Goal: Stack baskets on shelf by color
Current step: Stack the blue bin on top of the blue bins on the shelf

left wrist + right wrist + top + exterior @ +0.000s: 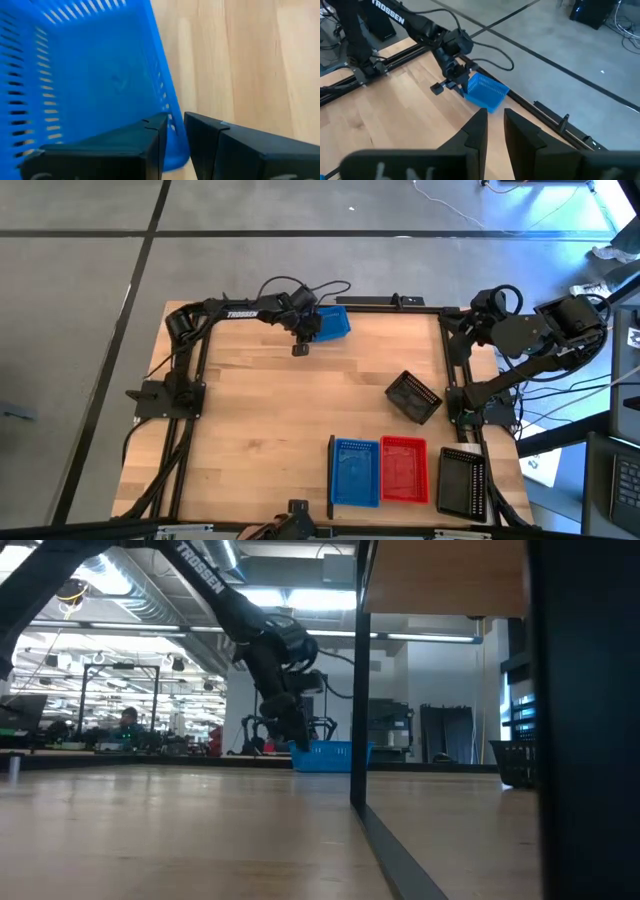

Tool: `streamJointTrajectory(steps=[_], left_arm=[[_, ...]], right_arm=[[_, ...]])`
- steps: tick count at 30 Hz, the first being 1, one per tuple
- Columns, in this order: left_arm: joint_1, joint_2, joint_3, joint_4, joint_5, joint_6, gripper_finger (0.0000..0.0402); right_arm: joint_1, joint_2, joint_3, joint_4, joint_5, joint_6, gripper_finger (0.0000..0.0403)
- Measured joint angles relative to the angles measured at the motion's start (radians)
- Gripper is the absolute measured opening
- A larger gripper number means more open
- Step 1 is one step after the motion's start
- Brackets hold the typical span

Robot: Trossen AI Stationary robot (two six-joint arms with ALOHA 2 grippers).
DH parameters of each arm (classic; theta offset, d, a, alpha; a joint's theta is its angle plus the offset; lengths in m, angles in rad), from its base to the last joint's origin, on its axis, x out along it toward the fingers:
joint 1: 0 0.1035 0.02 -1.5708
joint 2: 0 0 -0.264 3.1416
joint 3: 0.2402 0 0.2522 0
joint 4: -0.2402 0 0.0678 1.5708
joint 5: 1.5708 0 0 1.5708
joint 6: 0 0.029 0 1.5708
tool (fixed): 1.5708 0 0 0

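At the counter's far edge the left gripper (172,135) has its jaws nearly closed, pinching the wall of the blue basket (330,322), which it should lift level and carry to the blue stack (356,472) at the near edge, while the right gripper (492,131) waits nearly closed and empty past the right edge.

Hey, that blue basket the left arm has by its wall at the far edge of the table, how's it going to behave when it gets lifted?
The blue basket probably weighs little: thin latticed plastic, nothing inside. The left pincer pinches only one side wall, so it will likely hang tilted and the wall may flex. Smooth plastic could slip in so narrow a pinch.
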Motion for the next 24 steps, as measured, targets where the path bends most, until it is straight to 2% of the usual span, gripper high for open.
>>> streamJointTrajectory(steps=[4, 10, 16, 24], left_arm=[[-0.002, 0.015, 0.000, 0.003, -0.035, 0.000, 0.0057], [-0.008, 0.015, 0.000, -0.007, -0.163, 0.023, 0.0052], [-0.024, 0.013, 0.000, -0.041, -0.249, 0.025, 0.0005], [-0.070, -0.076, 0.044, -0.104, -0.383, 0.027, 0.0001]], right_arm=[[0.000, 0.000, 0.000, 0.000, 0.002, 0.024, 0.0062], [0.000, 0.000, 0.000, 0.000, 0.002, 0.024, 0.0062], [0.000, 0.000, 0.000, 0.000, 0.002, 0.021, 0.0062], [0.000, 0.002, 0.000, 0.000, -0.028, 0.020, 0.0062]])
